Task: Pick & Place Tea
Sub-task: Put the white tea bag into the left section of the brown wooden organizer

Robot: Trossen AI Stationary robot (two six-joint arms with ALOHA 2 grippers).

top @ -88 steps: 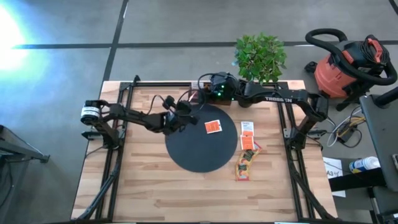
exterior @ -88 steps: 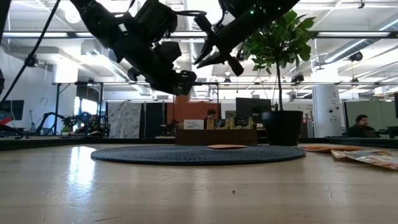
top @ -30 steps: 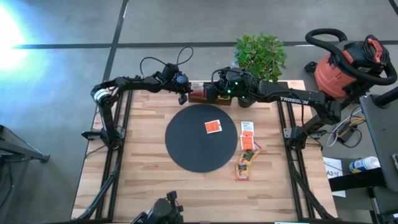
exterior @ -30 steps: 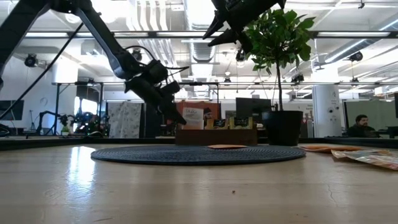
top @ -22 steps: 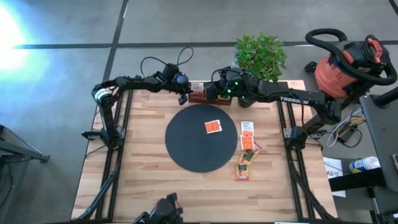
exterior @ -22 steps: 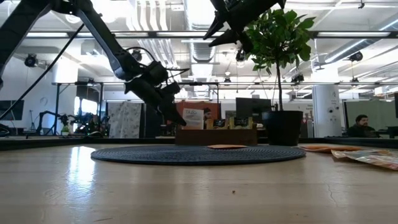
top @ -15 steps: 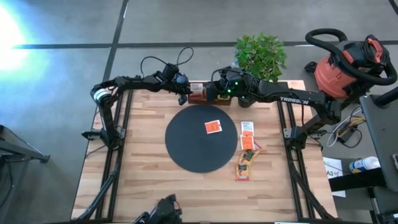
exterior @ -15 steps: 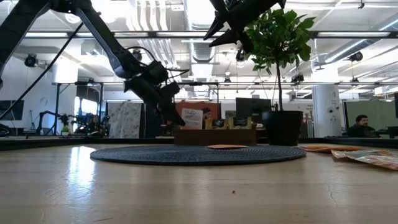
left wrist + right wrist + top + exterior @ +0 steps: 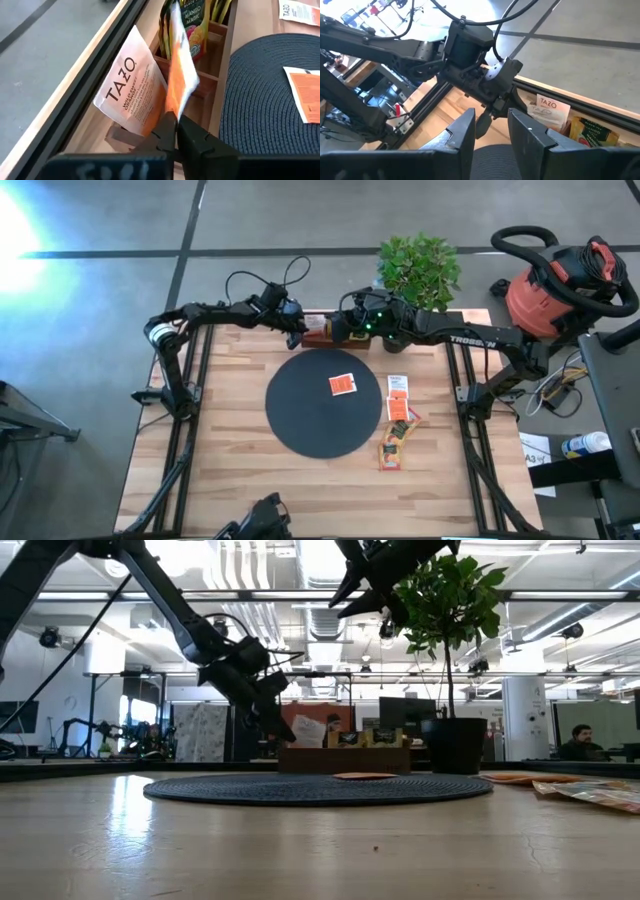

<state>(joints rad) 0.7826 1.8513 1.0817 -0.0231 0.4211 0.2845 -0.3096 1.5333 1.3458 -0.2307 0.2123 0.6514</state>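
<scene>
Clearly light and floppy, the white-and-orange Tazo sachet (image 9: 131,96) at the wooden compartment box (image 9: 210,60), centre frame, bends edge-pinched in the left gripper (image 9: 176,131)'s nearly closed fingers; right gripper (image 9: 490,125) half-open, empty.

"TAZO" on white-orange sachet (image 9: 131,92); "MANGO" on green sachet (image 9: 192,31).

Glossy paper sachets (image 9: 132,97); woven matt mat (image 9: 270,95); wooden box (image 9: 212,65), planked table (image 9: 230,470).
</scene>
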